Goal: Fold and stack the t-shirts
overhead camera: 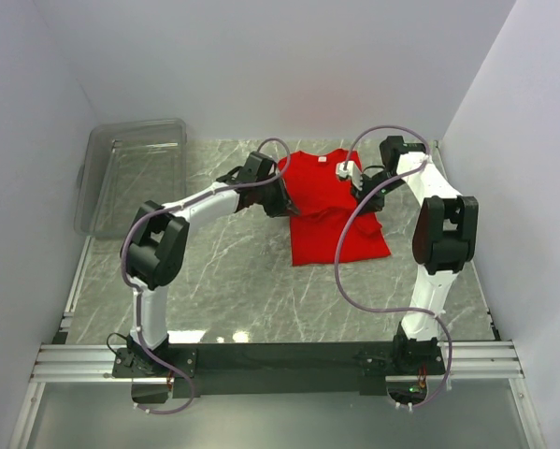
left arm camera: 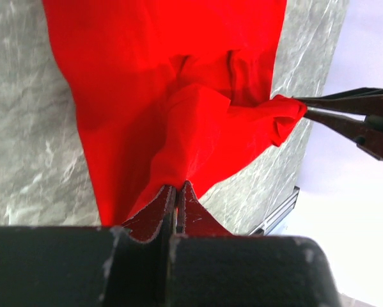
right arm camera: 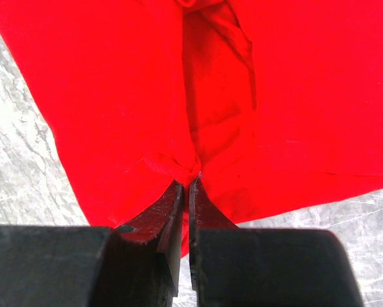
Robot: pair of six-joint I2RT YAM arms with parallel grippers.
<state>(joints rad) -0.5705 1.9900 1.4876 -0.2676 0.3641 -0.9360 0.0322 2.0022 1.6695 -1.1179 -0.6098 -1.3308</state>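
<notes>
Top external view: at far left a clear bin (overhead camera: 100, 192) stands on the table (overhead camera: 223, 281). From its base the left arm reaches forward and to the right with a bent elbow. The left gripper (overhead camera: 281, 198) pinches the left edge of the red shirt (overhead camera: 322, 234), which lies partly bunched at the table's far middle. The right arm bends inward, and the right gripper (overhead camera: 366, 192) pinches the shirt's right side.

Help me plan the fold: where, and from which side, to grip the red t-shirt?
Likely its side edges: the t-shirt lies mostly flat, so only edges can be pinched. Come low from each side, as left gripper and right gripper do.
</notes>
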